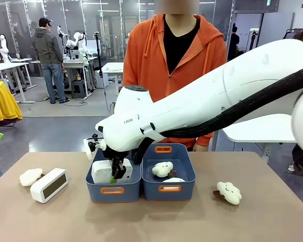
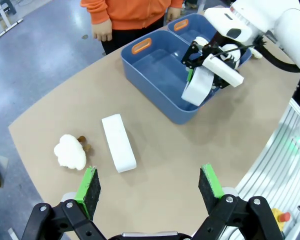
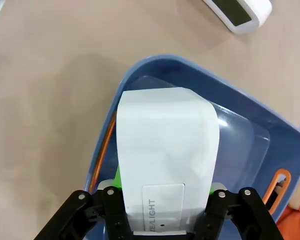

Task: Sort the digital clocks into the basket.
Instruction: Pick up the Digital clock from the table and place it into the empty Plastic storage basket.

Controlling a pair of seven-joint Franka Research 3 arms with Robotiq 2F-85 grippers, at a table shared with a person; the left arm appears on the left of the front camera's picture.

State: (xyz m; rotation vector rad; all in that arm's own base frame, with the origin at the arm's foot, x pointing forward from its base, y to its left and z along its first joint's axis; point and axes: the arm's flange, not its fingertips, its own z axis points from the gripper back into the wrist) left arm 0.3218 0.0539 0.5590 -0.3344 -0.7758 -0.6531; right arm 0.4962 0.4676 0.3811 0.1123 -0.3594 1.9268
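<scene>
The tan table [image 1: 20,222] stands on a smooth grey floor [image 1: 50,133] that stretches away beyond its far edge, lit by ceiling strip lights [image 1: 93,3]. Well beyond the table's left corner are white workbenches [image 1: 7,65], and a person in a grey jacket and dark cap [image 1: 49,50] stands among them, back turned. A yellow garment [image 1: 5,103] hangs past the table's left edge. Just behind its right end is a white tabletop [image 1: 257,128]. Dark-framed glass partitions [image 1: 113,30] close the room far behind the table.

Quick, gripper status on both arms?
Left gripper: open, holding nothing, above the table.
Right gripper: shut on a white clock, over the blue basket.
</scene>
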